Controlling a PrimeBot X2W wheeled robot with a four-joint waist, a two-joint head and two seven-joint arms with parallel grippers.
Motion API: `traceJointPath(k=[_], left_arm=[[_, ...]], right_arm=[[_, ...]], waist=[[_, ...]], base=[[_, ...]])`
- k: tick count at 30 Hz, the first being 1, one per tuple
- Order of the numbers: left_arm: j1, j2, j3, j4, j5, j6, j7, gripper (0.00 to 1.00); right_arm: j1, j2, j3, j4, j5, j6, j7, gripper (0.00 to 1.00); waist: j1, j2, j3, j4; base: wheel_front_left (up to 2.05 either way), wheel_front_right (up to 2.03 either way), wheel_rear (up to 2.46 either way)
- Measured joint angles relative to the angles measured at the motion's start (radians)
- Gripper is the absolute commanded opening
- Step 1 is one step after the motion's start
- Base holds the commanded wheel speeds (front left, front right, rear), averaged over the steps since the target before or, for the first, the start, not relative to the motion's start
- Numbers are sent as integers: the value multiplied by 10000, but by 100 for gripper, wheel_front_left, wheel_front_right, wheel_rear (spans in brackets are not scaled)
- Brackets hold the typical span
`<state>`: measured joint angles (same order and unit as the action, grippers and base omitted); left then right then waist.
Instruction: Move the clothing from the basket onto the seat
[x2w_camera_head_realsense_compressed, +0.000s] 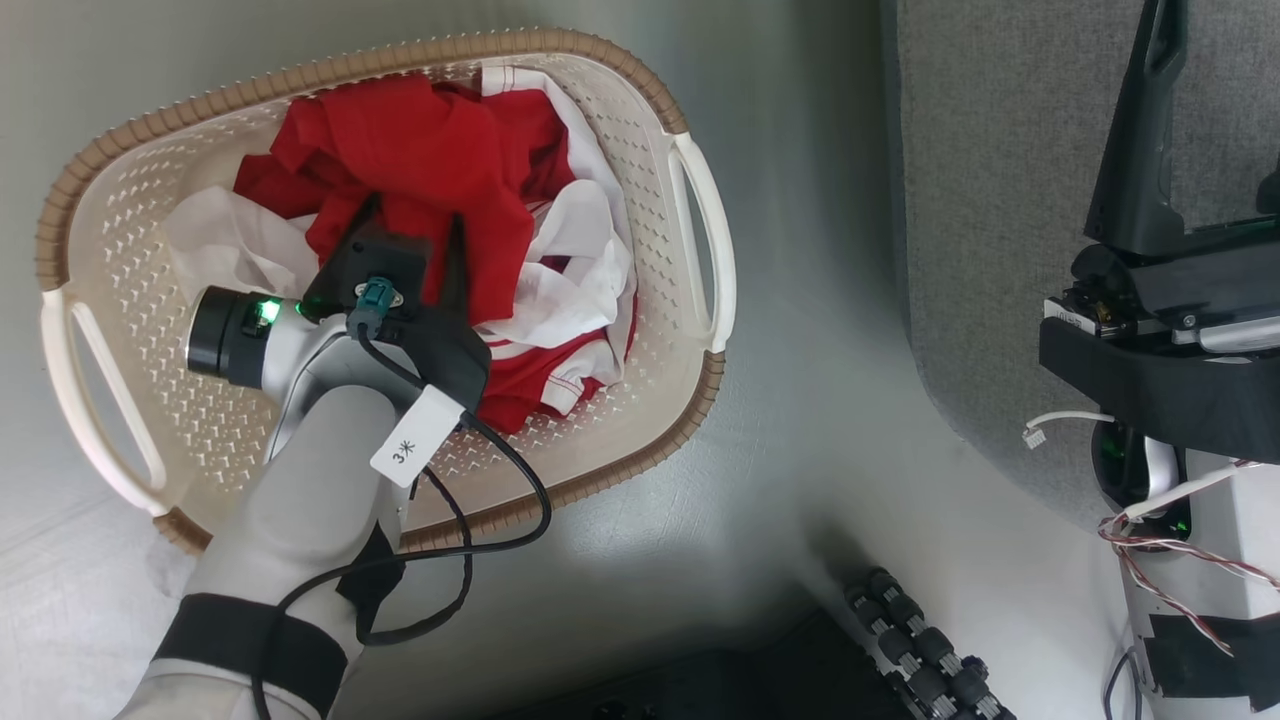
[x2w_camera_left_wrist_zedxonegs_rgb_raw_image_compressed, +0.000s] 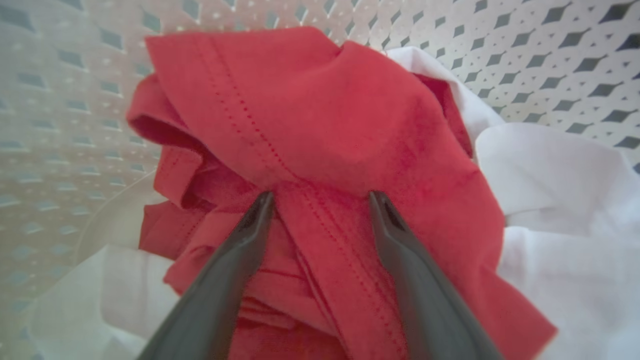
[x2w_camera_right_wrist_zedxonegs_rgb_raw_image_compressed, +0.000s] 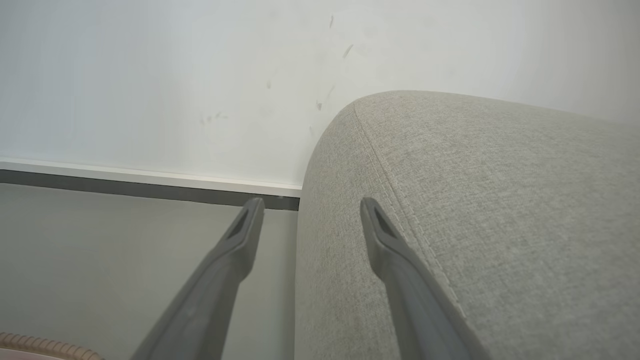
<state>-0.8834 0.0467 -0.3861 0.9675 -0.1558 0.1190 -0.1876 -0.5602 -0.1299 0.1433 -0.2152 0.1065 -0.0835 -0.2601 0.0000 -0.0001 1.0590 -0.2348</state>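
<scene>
Reaching into the cream, brown-rimmed basket (x2w_camera_head_realsense_compressed: 300, 82), my left claw (x2w_camera_left_wrist_zedxonegs_rgb_raw_image_compressed: 320, 200) gapes wide, gripping nothing, tips at crumpled red clothing (x2w_camera_left_wrist_zedxonegs_rgb_raw_image_compressed: 320, 125) over white cloth (x2w_camera_left_wrist_zedxonegs_rgb_raw_image_compressed: 550, 175).

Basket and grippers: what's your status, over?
Left gripper open, astride crumpled red cloth in cream perforated plastic basket. Right gripper open, beside grey fabric seat. Nothing blocking.

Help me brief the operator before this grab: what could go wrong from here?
1. The open left claw straddles just one fold of the red garment, so a shallow pinch may slip on lifting.
2. The white garment looks tangled with it, so it might trail out and drop on the floor short of the seat.
3. The black cable looping over the rim of the basket could snag there.
</scene>
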Motion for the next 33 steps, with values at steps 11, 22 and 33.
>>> traceJointPath(k=[11,22,33], left_arm=[[-129,4,-610,293,-150,42,-128,0],[-64,6,-1824,-686,-782,-313,-537,0],[311,4,-2784,-1877,-1425,-757,-621,0]], right_arm=[[-165,148,58,437,-96,59,-54,100],[-232,238,58,1674,-96,222,-54,100],[25,242,-84,3097,44,372,-40,100]], waist=[[0,0,-65,-133],[1,0,-857,71],[0,1,-2208,639]], base=[[0,0,0],[0,0,0],[0,0,0]])
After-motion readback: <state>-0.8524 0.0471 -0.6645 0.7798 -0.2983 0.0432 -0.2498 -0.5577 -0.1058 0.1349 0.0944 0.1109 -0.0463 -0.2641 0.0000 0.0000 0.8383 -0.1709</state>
